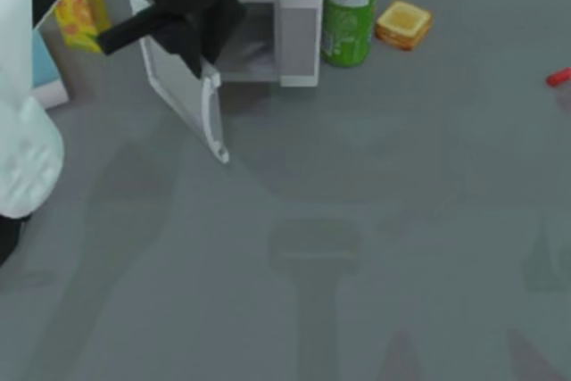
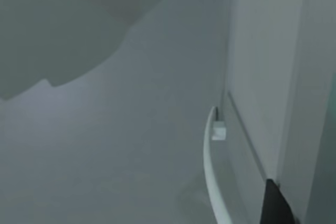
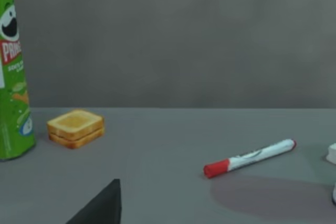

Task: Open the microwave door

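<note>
grey tabletop (image 1: 375, 220) holds a boxy light-grey microwave (image 1: 299, 24). its stiff, light white-framed door (image 1: 183, 86) hangs half open; take the curved white handle (image 1: 211, 118). left gripper (image 1: 183, 20) above it, jaws i cannot tell.

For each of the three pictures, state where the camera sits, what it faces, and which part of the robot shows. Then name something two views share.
Top view: above the table, looking down at the microwave, its door swung open; left end effector over the door.
Left wrist view: beside the door, facing its handle; one dark fingertip shows.
Right wrist view: low, facing the green can, toast and marker; dark end effector corner.
Shared: top and right wrist views both show can and toast.
</note>
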Robot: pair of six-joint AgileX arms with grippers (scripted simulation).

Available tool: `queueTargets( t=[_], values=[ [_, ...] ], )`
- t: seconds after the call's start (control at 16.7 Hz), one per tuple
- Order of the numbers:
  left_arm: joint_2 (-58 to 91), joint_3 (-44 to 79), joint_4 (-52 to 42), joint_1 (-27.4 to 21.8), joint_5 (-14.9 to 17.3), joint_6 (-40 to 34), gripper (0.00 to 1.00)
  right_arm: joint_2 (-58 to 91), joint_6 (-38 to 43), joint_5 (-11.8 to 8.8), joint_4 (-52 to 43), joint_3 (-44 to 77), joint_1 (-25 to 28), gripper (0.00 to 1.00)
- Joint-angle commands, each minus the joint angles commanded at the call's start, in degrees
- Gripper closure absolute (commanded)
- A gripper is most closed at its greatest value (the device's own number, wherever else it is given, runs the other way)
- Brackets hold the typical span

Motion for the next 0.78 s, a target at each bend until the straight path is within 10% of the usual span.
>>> queueTargets(
  t=[0.78],
  values=[
    [-2.29,-6.38,4.10,0.08,-0.03,0.05,1.00,0.00,0.00,0.00,0.00,0.00,0.00,0.00]
  ],
)
